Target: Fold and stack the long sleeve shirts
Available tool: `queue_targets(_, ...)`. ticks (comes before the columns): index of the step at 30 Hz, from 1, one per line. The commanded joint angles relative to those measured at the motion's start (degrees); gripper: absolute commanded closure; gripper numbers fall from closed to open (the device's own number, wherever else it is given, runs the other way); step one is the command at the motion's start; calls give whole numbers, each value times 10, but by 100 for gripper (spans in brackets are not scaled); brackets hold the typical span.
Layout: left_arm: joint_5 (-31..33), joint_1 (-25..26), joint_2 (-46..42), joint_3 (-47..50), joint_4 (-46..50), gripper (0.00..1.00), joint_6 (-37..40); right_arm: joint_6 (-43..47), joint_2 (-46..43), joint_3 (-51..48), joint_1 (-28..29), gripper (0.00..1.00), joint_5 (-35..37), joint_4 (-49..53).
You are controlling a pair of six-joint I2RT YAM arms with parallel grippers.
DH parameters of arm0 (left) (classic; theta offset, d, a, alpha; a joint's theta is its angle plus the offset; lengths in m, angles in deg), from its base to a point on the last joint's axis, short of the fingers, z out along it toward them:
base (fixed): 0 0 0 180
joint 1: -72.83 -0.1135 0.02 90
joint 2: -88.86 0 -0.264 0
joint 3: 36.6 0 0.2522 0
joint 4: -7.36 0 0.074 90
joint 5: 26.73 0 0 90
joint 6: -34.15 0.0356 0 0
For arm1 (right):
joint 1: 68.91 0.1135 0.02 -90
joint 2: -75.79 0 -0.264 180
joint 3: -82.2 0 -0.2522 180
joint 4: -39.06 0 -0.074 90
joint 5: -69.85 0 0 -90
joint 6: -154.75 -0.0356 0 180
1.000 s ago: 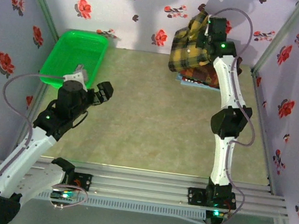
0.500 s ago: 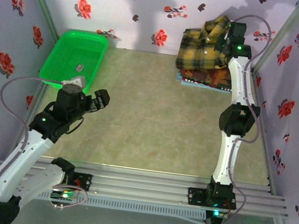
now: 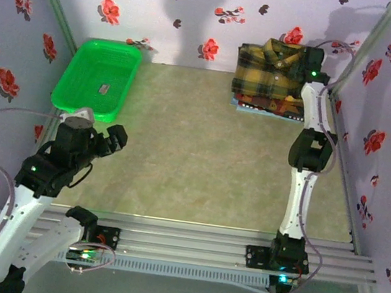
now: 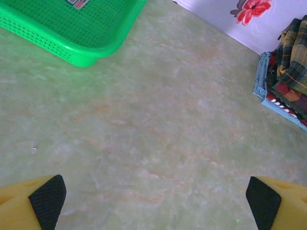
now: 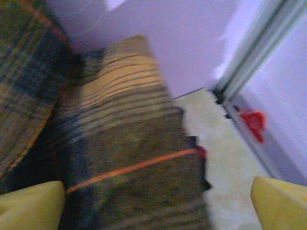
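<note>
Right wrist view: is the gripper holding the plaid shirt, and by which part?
Nothing is held: the right gripper is open, jaws wide apart, not closed on the mustard-yellow plaid shirt.

The counter [image 3: 202, 147] looks smooth and hard, a pale green marbled surface with a faint sheen. The basket [image 4: 115, 40] is bright green moulded plastic, glossy on its rim and finely perforated across wall and floor. The mustard-yellow shirt [image 3: 271, 73] is soft woven cloth, matt and slightly fuzzy, as are the red and dark check shirts [image 4: 288, 93] folded beneath it. On the left gripper [image 4: 153, 199], the fingers are smooth yellow plastic faced with black, finely textured pads [image 4: 47, 200]. The rails [image 3: 189, 244] at the near edge are ribbed, dull silver metal. The walls [image 3: 163, 11] carry a matt floral print.
</note>
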Motion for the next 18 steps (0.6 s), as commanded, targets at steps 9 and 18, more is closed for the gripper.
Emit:
queue_targets(9, 38, -42, -13, 109, -102, 0, 42, -33, -410, -444, -28, 1, -78, -82)
queue_targets(18, 50, -174, 32, 260, -352, 0, 195, -41, -804, -1025, 51, 1, -96, -283)
